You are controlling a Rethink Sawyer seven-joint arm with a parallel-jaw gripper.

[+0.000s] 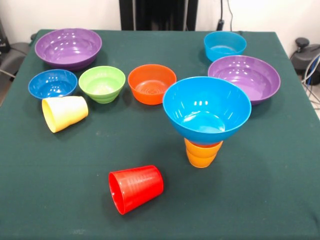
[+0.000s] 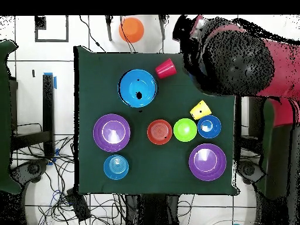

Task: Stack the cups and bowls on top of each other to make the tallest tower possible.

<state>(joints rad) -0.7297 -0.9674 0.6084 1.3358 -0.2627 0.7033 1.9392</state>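
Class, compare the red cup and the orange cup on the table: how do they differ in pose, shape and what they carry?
The red cup lies on its side, mouth open sideways; the orange cup stands upright. The red cup carries nothing; the orange cup bears the large blue bowl on top. The red cup's wall is tapered; the orange cup's bulges in steps. Both are glossy plastic.

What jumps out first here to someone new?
The large blue bowl balanced upright on the orange cup, right of the table's middle in the front view: a two-piece tower. Next, the red cup on its side near the front edge and the yellow cup tipped over at left. The other bowls sit unstacked behind.
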